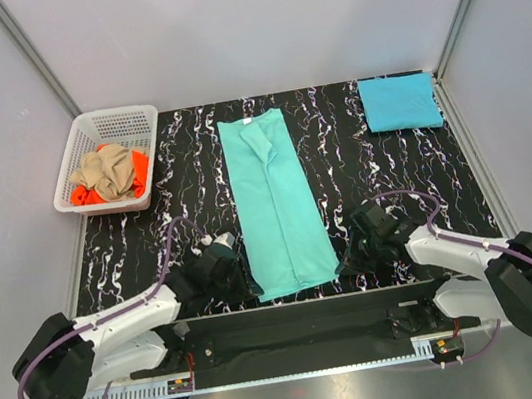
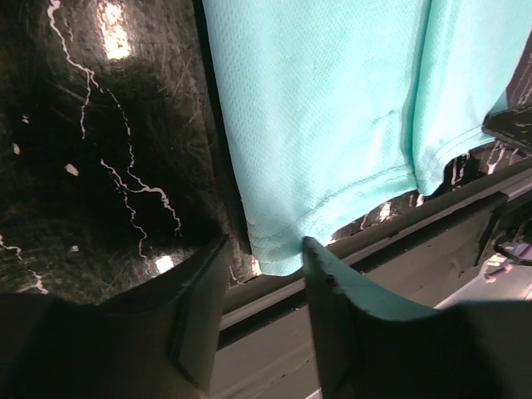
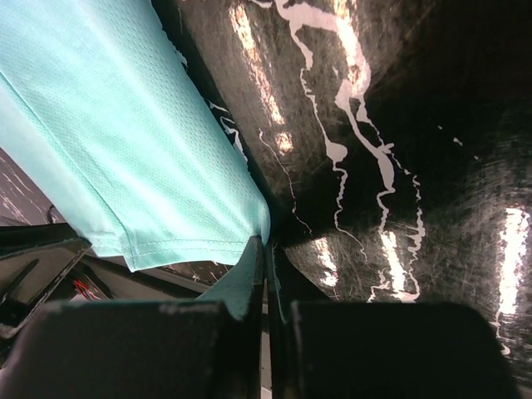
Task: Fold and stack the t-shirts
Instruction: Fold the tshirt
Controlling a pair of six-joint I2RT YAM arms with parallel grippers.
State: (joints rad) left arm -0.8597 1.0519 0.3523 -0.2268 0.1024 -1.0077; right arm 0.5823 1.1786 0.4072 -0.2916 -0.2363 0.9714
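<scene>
One corner only is pinched; your right gripper (image 3: 265, 253) clamps the mint-teal shirt (image 1: 271, 199); your left gripper (image 2: 264, 253) gapes beside the hem, so lifting now would likely skew it

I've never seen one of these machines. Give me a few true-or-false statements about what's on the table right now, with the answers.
1. The mint-teal t-shirt lies as a long strip down the middle of the table. True.
2. The sky-blue t-shirt sits in the basket. False: it lies folded at the far right corner. The basket holds a tan t-shirt and an orange t-shirt.
3. The right tool pinches a near corner of the mint-teal t-shirt. True.
4. The left tool is clamped shut on cloth. False: it is open around the other near corner.
</scene>
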